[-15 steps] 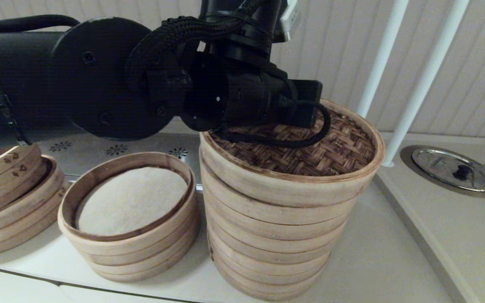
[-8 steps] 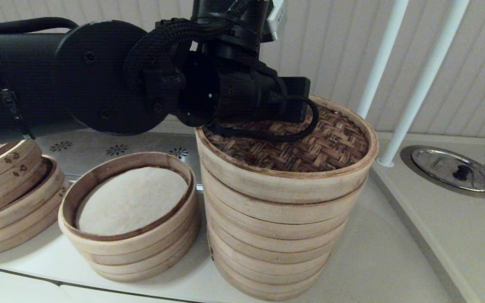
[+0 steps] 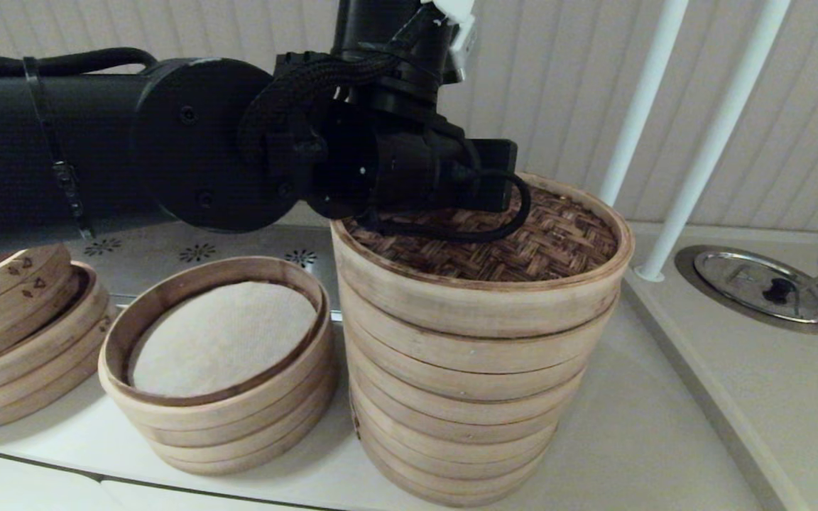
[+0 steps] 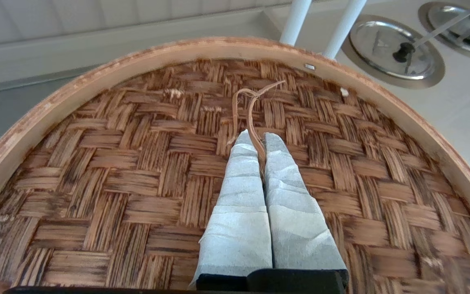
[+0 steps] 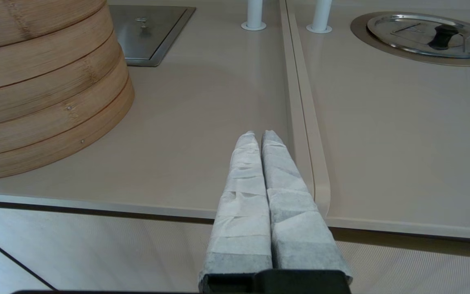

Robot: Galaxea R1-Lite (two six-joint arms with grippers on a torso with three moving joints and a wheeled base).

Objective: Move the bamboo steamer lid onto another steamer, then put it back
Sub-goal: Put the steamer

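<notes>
The black left arm point(image 3: 96, 149) reaches across from the robot's left, its thick forearm lying nearly level and its wrist bent so the left tool point(image 4: 258, 141) points nearly level, only slightly downward. That tool's two pale, cloth-wrapped fingers point(image 4: 239, 196) are pressed together, pinching a thin brown loop of bamboo strip point(image 4: 251, 110) that rises just past their tips. The right tool point(image 5: 258, 139) hangs low and apart, its own wrapped fingers point(image 5: 243, 196) pressed tight together with nothing between them.

Head view looks down at the counter point(image 3: 664, 440); left wrist view hugs the lid point(image 4: 137, 171), seen in both.
</notes>
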